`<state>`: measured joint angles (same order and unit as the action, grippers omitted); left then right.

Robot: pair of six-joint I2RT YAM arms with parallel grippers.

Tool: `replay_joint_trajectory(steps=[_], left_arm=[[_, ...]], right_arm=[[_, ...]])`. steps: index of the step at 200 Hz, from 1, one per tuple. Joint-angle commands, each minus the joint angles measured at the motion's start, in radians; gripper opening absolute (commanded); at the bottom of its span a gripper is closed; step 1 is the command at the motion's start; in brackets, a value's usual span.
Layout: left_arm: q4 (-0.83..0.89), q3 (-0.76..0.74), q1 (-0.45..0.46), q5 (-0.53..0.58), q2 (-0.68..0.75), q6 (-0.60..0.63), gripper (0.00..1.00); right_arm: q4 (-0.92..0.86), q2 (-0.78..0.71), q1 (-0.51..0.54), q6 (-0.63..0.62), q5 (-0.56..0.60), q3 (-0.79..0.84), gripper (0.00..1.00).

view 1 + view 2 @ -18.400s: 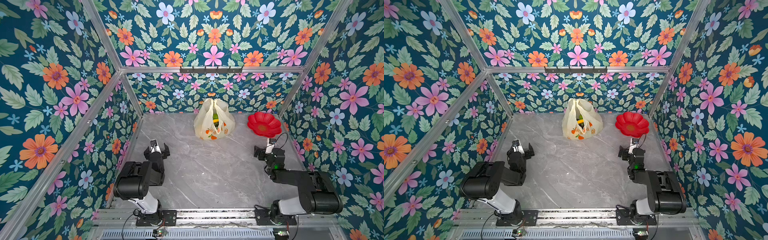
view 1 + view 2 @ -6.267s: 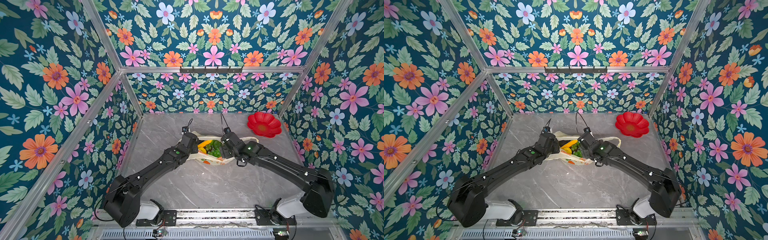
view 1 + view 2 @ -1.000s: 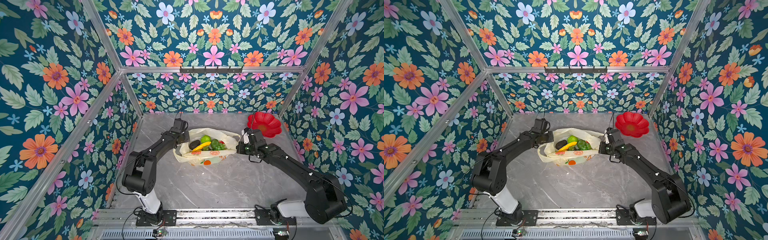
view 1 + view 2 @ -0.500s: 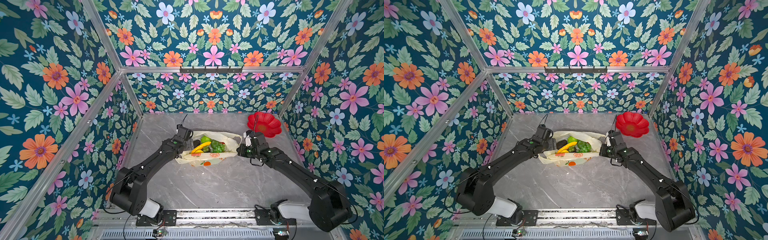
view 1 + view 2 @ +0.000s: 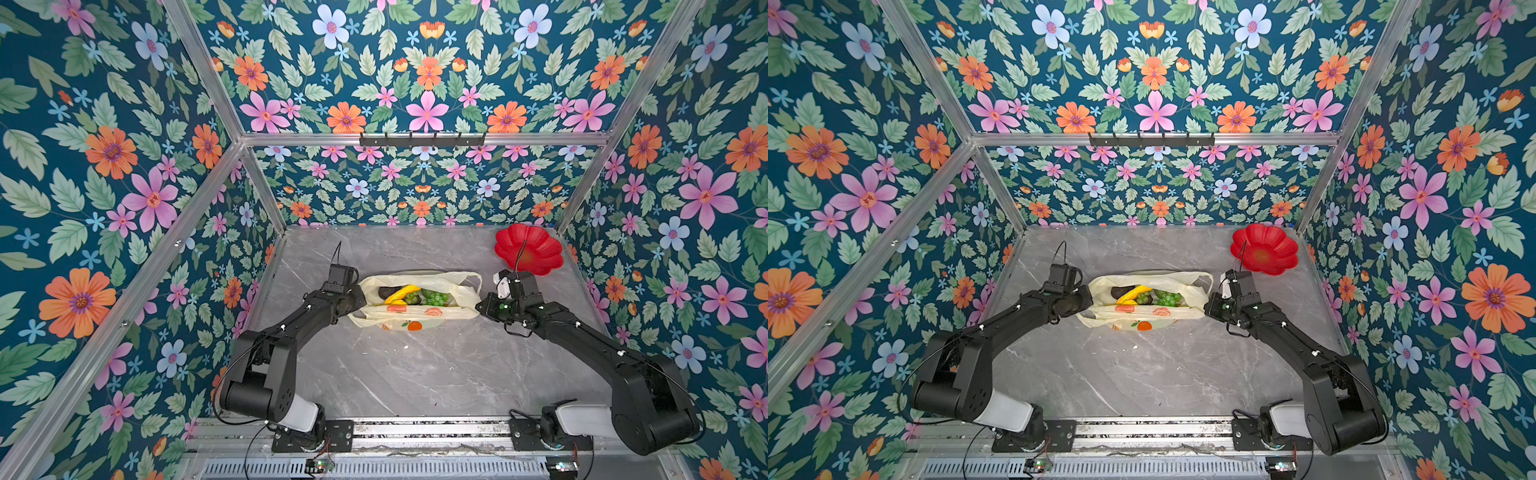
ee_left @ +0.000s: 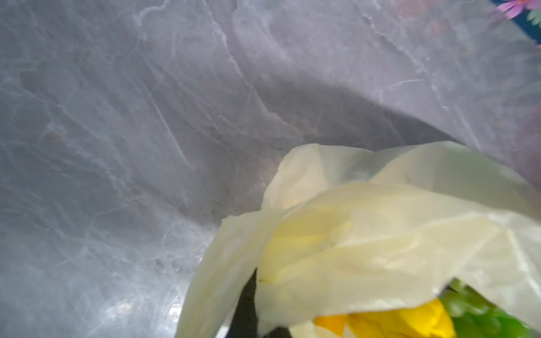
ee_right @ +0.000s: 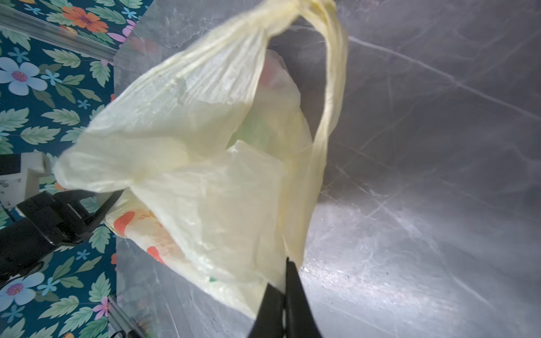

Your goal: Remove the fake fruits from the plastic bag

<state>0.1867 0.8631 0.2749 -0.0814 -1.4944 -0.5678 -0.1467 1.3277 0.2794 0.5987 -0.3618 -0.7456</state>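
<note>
The plastic bag (image 5: 463,297) (image 5: 1192,294) lies on the table, stretched sideways between both grippers with its mouth open upward. Inside show fake fruits: a yellow banana (image 5: 401,293) (image 5: 1133,293), green grapes (image 5: 436,298) (image 5: 1169,298) and a dark avocado (image 5: 384,292). My left gripper (image 5: 360,299) (image 5: 1088,301) is shut on the bag's left rim; in the left wrist view its black finger (image 6: 247,301) pinches the cream film (image 6: 380,234) beside the banana (image 6: 409,322). My right gripper (image 5: 478,307) (image 7: 285,269) is shut on the bag's right edge (image 7: 205,146).
A red flower-shaped plate (image 5: 536,249) (image 5: 1266,249) sits at the back right corner, just behind the right wrist. Floral walls close in the grey marble table (image 5: 415,374) on three sides. The left arm (image 7: 44,222) shows beyond the bag in the right wrist view.
The left gripper has moved outward to the left, pulling the bag's left rim. The bag is now pulled flatter and longer between the two grippers. The right gripper has kept its hold.
</note>
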Motion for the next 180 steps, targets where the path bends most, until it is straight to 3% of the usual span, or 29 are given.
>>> replay_joint_trajectory(steps=[1, 31, 59, 101, 125, 180], left_arm=[[-0.06, 0.008, 0.013, -0.051, 0.012, 0.031, 0.0], [-0.04, 0.032, 0.043, -0.023, 0.014, 0.07, 0.0], [-0.017, 0.054, 0.059, 0.018, 0.01, 0.089, 0.0], [-0.003, 0.091, 0.08, 0.035, -0.008, 0.1, 0.0], [0.01, 0.118, 0.087, 0.047, -0.027, 0.1, 0.0], [0.042, 0.174, 0.091, 0.067, -0.055, 0.112, 0.0]], right_arm=[[-0.05, -0.023, 0.045, -0.058, 0.059, -0.042, 0.03], [-0.24, -0.059, 0.127, -0.2, 0.294, -0.144, 0.51], [-0.367, -0.052, 0.179, -0.35, 0.483, -0.258, 0.74], [-0.367, 0.024, 0.268, -0.549, 0.54, -0.396, 0.8], [-0.312, 0.141, 0.365, -0.678, 0.651, -0.466, 0.81], [-0.174, 0.371, 0.402, -0.795, 0.715, -0.553, 0.8]])
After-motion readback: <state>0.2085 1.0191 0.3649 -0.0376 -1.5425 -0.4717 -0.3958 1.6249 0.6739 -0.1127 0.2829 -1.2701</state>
